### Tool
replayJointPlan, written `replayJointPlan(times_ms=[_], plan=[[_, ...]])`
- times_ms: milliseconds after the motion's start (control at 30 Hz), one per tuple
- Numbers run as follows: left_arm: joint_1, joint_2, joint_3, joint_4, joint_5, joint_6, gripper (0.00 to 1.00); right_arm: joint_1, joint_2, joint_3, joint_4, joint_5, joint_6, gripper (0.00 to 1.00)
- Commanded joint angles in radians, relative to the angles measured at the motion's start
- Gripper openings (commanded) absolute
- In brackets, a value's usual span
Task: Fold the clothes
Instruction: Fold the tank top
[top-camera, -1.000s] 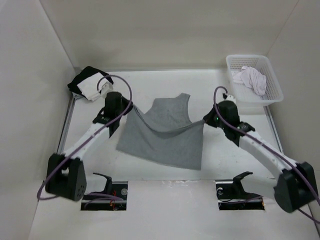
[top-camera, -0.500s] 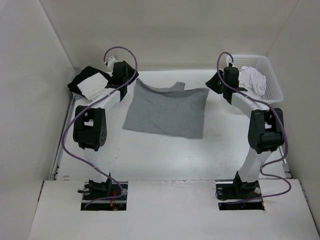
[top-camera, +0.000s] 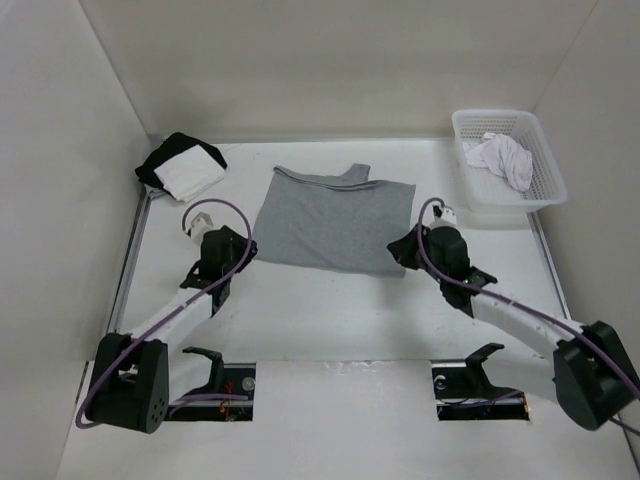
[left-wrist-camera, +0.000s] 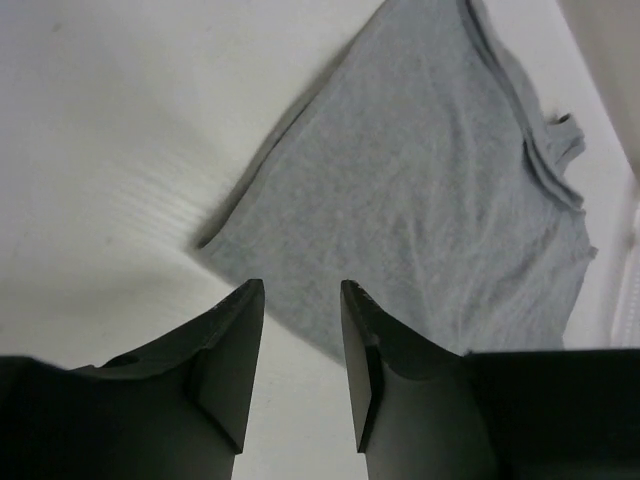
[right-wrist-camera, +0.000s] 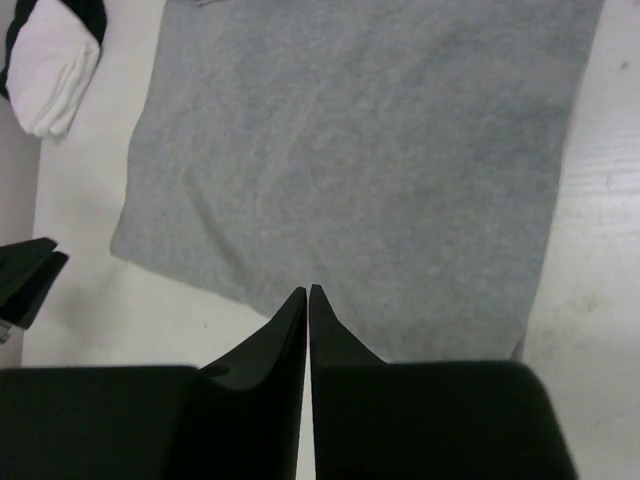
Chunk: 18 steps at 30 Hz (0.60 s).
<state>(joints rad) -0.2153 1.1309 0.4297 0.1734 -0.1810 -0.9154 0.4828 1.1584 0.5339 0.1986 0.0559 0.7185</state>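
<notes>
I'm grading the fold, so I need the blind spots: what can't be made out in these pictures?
- Top external: lower layer of the grey top, under its upper layer.
- Right wrist: the top's near edge, partly behind the right gripper.
- Left wrist: the top's far corner, cut off by the upper frame edge.
- Top external: pieces in the black-and-white stack, too small to count.

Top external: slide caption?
Heather-grey sleeveless knit top lies folded flat, left gripper and right gripper at its near corners.
</notes>
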Motion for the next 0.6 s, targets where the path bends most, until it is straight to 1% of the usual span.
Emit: replayJointPlan(times_ms=[0,167,233,300,467,567], plan=[[0.035,-0.011,-0.092,0.049,0.075,-0.043,0.36,0.046,-0.107,-0.103,0.068,0.062,0.038,0.13],[0.089,0.079,-0.1,0.142,0.143,-0.06,0.36,0.07,-0.241,-0.198,0.033,0.088,0.071,0.26],[0.093,0.119,-0.091,0.159,0.147,-0.071,0.34,0.07,-0.269,-0.224,0.025,0.099,0.082,0.3],[0.09,0.144,-0.088,0.172,0.132,-0.085,0.33,0.07,-0.276,-0.247,0.019,0.11,0.102,0.31],[0.1,0.23,-0.071,0.241,0.086,-0.094,0.3,0.063,-0.237,-0.291,0.024,0.163,0.174,0.41],[0.101,0.291,-0.063,0.303,0.089,-0.109,0.24,0.059,-0.217,-0.305,0.028,0.179,0.205,0.44]])
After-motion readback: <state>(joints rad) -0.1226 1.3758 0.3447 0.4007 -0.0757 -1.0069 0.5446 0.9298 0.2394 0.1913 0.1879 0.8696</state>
